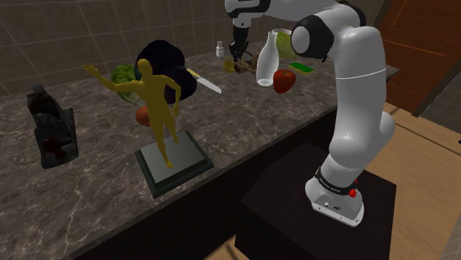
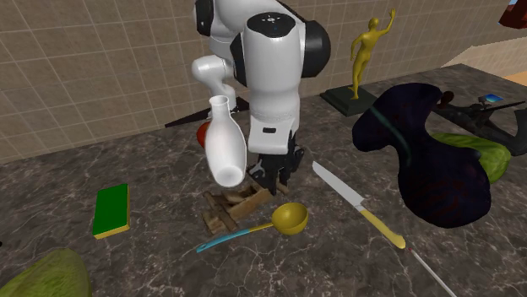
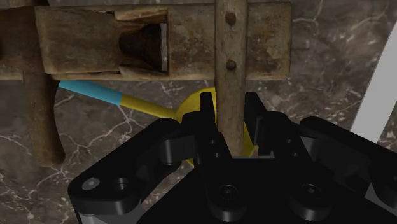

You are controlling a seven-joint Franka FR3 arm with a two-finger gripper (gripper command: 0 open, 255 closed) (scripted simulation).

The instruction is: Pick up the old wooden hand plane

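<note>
Jaws of the all-black gripper (image 3: pixel 230 119) were closed on the slim cross-handle of the weathered brown wooden hand plane (image 3: pixel 95 38), probably because its body was too broad; it was held just above the dark marbled counter (image 3: pixel 331 83).

- hand plane (image 3: pixel 159 44): cut off by the wrist view's edge; its bar's end is hidden between the fingers (image 3: pixel 207 124).
- ladle (image 3: pixel 127 102): bowl mostly behind the fingers.
- green lump (image 2: pixel 38 274): cropped at the second exterior view's lower left corner.
</note>
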